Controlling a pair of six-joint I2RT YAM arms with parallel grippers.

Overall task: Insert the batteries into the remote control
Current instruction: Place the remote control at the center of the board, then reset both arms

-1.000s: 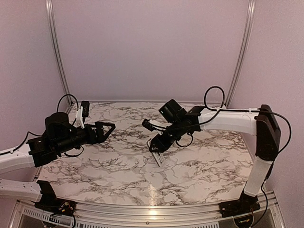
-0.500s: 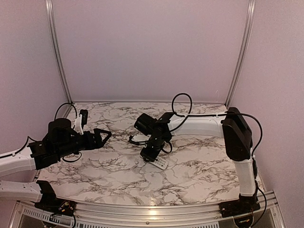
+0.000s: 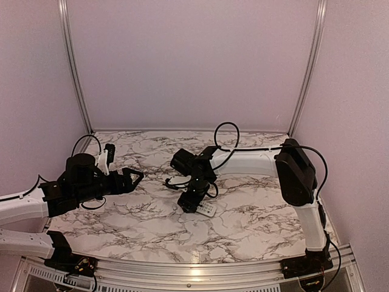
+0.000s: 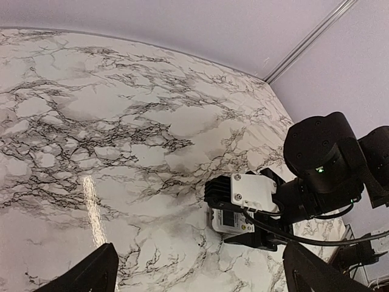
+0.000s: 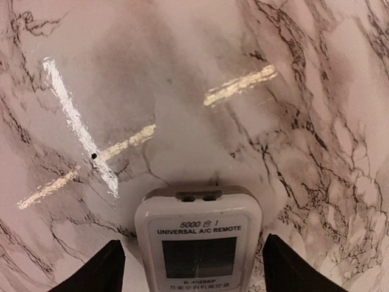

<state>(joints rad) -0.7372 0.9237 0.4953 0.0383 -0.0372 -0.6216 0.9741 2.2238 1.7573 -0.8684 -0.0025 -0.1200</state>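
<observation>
The remote control [image 5: 197, 243] lies face up on the marble table, its screen and "UNIVERSAL A/C REMOTE" print showing. My right gripper [image 5: 193, 267] stands open over it, one finger on each side of the handset; a gap shows on the left, while the right finger is very close to its edge. From above, the remote control [image 3: 207, 210] pokes out beneath my right gripper [image 3: 189, 204]. The left wrist view shows the remote control [image 4: 231, 220] under that gripper's camera block. My left gripper [image 3: 135, 178] hovers open and empty to the left. The batteries are out of view.
Bare marble table [image 3: 255, 225] stretches to the right and front. Purple walls with metal posts [image 3: 76, 73] close the back and sides. A cable loop [image 3: 223, 137] rises from the right arm. Pale scuff marks [image 5: 240, 85] streak the tabletop beyond the remote.
My right arm has swung left and down to the table with the remote. Its jaws have widened off the handset. The left gripper has come down a little.
</observation>
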